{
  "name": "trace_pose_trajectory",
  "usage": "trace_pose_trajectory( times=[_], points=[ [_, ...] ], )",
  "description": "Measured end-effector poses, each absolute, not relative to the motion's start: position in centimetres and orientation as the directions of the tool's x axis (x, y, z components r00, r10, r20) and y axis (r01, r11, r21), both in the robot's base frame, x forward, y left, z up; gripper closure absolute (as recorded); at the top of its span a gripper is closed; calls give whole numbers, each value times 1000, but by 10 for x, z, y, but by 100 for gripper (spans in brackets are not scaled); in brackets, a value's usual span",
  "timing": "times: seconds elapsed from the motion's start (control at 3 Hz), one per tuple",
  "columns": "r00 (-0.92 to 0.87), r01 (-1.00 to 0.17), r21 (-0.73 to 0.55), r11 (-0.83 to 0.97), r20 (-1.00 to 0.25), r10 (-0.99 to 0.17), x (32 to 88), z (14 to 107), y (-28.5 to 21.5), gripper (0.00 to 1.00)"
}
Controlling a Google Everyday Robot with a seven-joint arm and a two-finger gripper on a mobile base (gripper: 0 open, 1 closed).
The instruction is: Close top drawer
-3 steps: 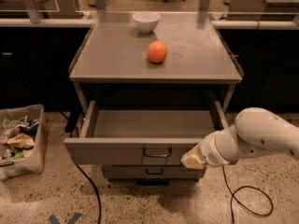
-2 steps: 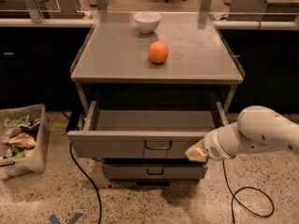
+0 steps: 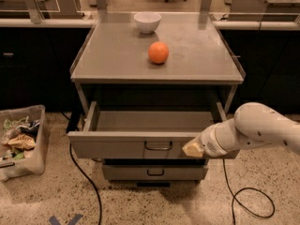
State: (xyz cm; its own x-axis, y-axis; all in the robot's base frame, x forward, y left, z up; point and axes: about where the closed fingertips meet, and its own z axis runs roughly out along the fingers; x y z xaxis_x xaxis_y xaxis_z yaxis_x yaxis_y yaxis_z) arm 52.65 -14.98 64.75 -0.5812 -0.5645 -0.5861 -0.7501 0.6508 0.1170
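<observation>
Camera view: the one camera is looking down from the front at a grey metal cart [image 3: 79, 90] standing on a speckled floor.
Top drawer: the top drawer [image 3: 117, 146] is sticking well out from under the tabletop, showing its shallow grey inside and turning its flat front panel toward the camera.
Handle: a small dark loop handle [image 3: 158, 146] is sitting at the middle of that front panel.
Pincer: the pincer [image 3: 191, 149] is resting against the right part of the drawer front, just right of the handle, with its pale yellowish tip seeming to touch the panel. It is closed.
Arm: a white rounded arm [image 3: 262, 128] is reaching in from the right edge and covering the drawer's right end.
Lower drawer: a second grey drawer front [image 3: 126, 172] with a like handle is sitting below, set further back.
Tabletop: the tabletop [image 3: 117, 60] is carrying two things, well apart from each other.
Orange: an orange [image 3: 158, 52] is lying near the middle.
Bowl: a white bowl [image 3: 147, 22] is standing upright near the back edge.
Bin: a clear plastic bin [image 3: 37, 144] is standing on the floor at the left, holding crumpled scraps.
Cables: a black cable [image 3: 84, 182] is running across the floor left of the cart, and another [image 3: 253, 205] is looping at the right under the arm.
</observation>
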Motion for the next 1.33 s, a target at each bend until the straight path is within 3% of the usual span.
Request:
trace_pose_trajectory(
  times=[1.33],
  points=[
    [-580, -687, 74, 723, -654, -485, 604, 659, -163, 100]
  ],
)
